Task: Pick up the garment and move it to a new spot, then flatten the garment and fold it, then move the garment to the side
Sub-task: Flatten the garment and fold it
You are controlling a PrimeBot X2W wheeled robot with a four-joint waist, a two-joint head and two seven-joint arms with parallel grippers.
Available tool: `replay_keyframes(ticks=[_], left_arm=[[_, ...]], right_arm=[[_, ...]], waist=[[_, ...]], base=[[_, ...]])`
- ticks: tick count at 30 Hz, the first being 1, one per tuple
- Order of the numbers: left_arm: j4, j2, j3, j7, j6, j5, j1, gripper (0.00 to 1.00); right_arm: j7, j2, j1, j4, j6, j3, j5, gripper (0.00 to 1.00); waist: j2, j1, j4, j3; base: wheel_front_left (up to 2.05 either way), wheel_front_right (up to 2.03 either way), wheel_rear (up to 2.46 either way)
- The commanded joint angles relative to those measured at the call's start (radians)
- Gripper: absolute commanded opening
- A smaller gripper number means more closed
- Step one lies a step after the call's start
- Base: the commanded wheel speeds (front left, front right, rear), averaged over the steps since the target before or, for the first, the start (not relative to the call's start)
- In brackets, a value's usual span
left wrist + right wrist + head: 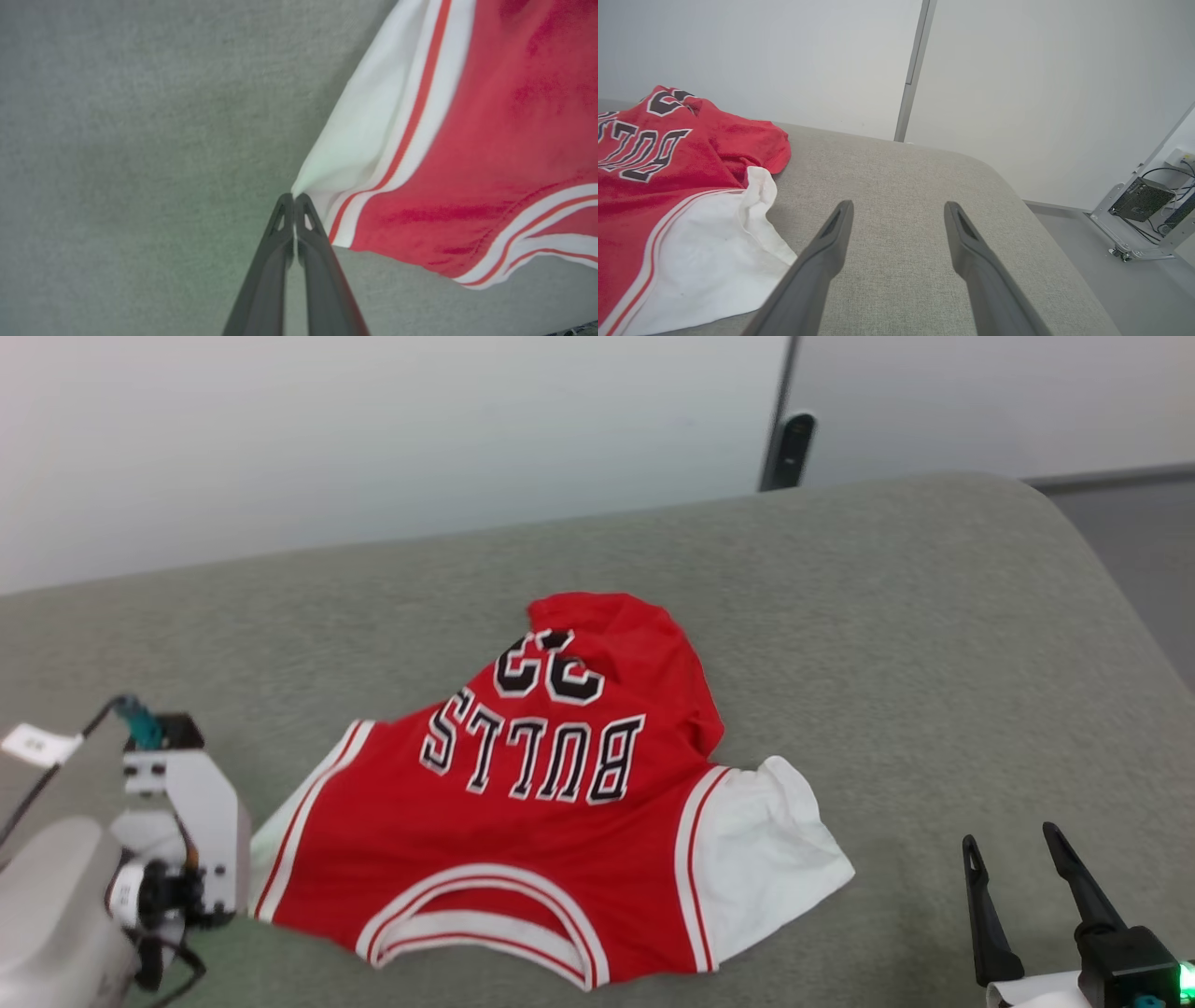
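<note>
The garment (523, 821) lies chest up on the grey-green cushioned surface (934, 663), collar toward me, with the "BULLS" lettering upside down and its far hem bunched. My left gripper (294, 196) is shut on the tip of the garment's (467, 140) white sleeve, which pulls into a point at the fingertips. In the head view, the left wrist (177, 821) sits at the garment's left edge and hides the fingers. My right gripper (1013, 845) stands open at the lower right, with nothing between its fingers. It (899, 210) is just right of the other white sleeve (714, 261).
The cushioned surface curves down at its right edge (1139, 644) to a grey floor. A pale wall with a dark post (789, 453) runs behind it. A metal bracket with a dark box and cables (1141, 198) stands on the floor to the right.
</note>
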Motion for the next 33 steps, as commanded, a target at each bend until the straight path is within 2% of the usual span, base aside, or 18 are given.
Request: replay_keyframes(ticks=[1,7,14,18,22,25,26,28,29,30,31,32,33], left_arm=[[-0.009,0.011,0.002,0.007,0.014,-0.008,0.029,0.0],[-0.072,0.03,0.006,0.048,0.063,-0.036,0.109,0.0],[-0.133,0.015,0.001,0.059,0.113,-0.057,0.193,0.0],[-0.151,-0.003,0.0,0.05,0.119,-0.069,0.221,0.0],[-0.159,0.003,0.005,0.025,0.111,-0.061,0.211,0.0],[-0.164,0.009,0.01,-0.003,0.092,-0.058,0.209,0.0],[-0.166,0.011,0.011,-0.015,0.084,-0.057,0.211,0.03],[-0.169,0.016,0.014,-0.036,0.075,-0.053,0.216,0.2],[-0.175,0.019,0.016,-0.049,0.068,-0.051,0.217,0.38],[-0.181,0.02,0.02,-0.067,0.062,-0.049,0.218,0.47],[-0.188,0.022,0.021,-0.087,0.055,-0.041,0.218,0.5],[-0.197,0.024,0.02,-0.111,0.044,-0.035,0.22,0.72],[-0.206,0.023,0.025,-0.139,0.036,-0.032,0.222,0.98]], right_arm=[[-0.001,0.002,0.007,0.001,-0.001,-0.002,-0.006,1.0],[-0.001,0.002,0.007,0.005,-0.001,-0.002,-0.009,1.0],[-0.001,0.002,-0.008,0.007,-0.001,0.0,-0.005,1.0],[-0.001,0.002,-0.013,0.012,-0.001,-0.001,-0.007,1.0],[-0.001,0.002,-0.015,0.022,-0.001,0.002,-0.017,1.0],[-0.001,0.002,-0.009,0.032,-0.001,0.005,-0.025,1.0],[-0.001,0.002,-0.004,0.036,-0.001,0.006,-0.025,1.0],[-0.001,0.002,0.003,0.041,-0.001,0.007,-0.032,1.0],[-0.001,0.002,0.003,0.043,-0.001,0.008,-0.032,1.0],[-0.001,0.002,0.003,0.046,-0.001,0.01,-0.034,1.0],[-0.001,0.002,0.004,0.05,-0.001,0.01,-0.039,1.0],[-0.001,0.002,0.004,0.054,-0.001,0.012,-0.04,1.0],[-0.001,0.002,0.002,0.055,-0.001,0.013,-0.042,1.0]], waist=[[0.0,0.0,0.046,-0.022],[0.0,0.0,0.091,-0.021],[0.0,0.0,0.113,-0.008],[0.0,0.0,0.124,-0.006],[0.0,0.0,0.133,-0.022],[0.0,0.0,0.143,-0.051],[0.0,0.0,0.146,-0.062],[0.0,0.0,0.154,-0.082],[0.0,0.0,0.159,-0.09],[0.0,0.0,0.164,-0.097],[0.0,0.0,0.169,-0.104],[0.0,0.0,0.174,-0.11],[0.0,0.0,0.18,-0.116]], base=[[0.0,0.0,0.0],[0.0,0.0,0.0],[0.0,0.0,0.0],[0.0,0.0,0.0],[0.0,0.0,0.0],[0.0,0.0,0.0],[0.0,0.0,0.0],[0.0,0.0,0.0],[0.0,0.0,0.0],[0.0,0.0,0.0],[0.0,0.0,0.0],[0.0,0.0,0.0],[0.0,0.0,0.0]])
